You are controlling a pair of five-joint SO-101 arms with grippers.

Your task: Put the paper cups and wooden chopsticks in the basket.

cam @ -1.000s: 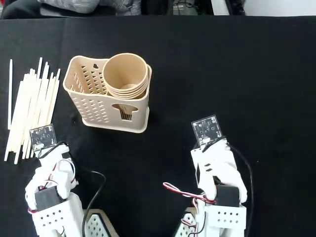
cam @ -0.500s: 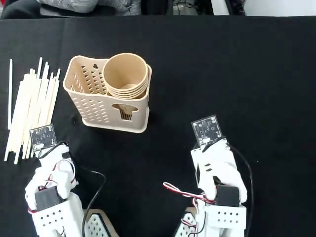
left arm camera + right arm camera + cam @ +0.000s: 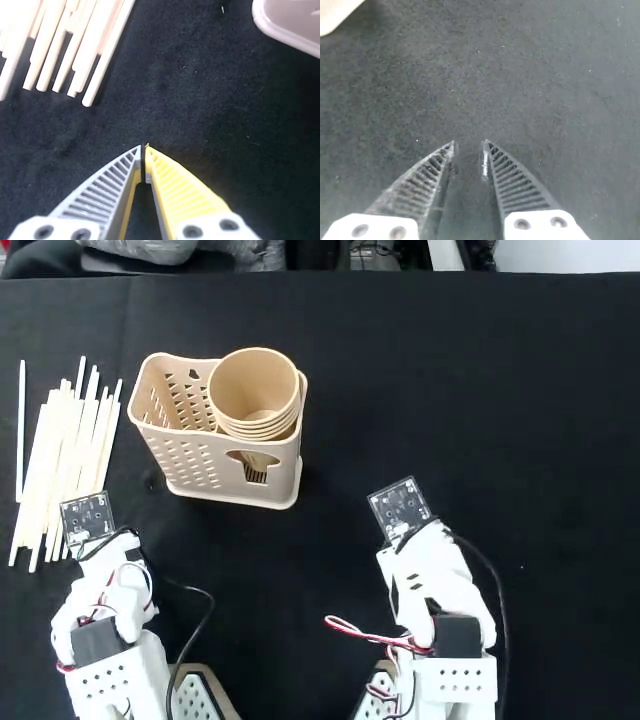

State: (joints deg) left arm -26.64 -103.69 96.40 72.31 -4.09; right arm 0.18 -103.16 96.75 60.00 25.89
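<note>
On the black bench (image 3: pixel 500 390) the basket (image 3: pixel 215 468) stands upright in the left half, a beige plastic one with holes in its walls. The cups (image 3: pixel 254 390) are already in it, nested one in another as a single stack, open side up, and they fill the right part of the basket; the left part next to them is free. The chopsticks (image 3: pixel 75 450) are not in the basket: they lie on the bench just to the left of it, a loose bundle pointing roughly away from the arms, with one stick a little apart at the far left. The left arm (image 3: pixel 100 625) is at the near left edge, and its wrist is over the near ends of the chopsticks. In its own wrist view the left gripper (image 3: pixel 144 148) is closed, the tips meeting and holding nothing, above bare cloth; the ends of the chopsticks (image 3: pixel 75 45) are near it on one side and a corner of the basket (image 3: pixel 292 22) on the other. The right arm (image 3: pixel 440 595) is at the near edge, to the right of the basket and apart from it. The right gripper (image 3: pixel 468 146) is open only narrowly, with a small gap between the tips, holding nothing over the cloth.
</note>
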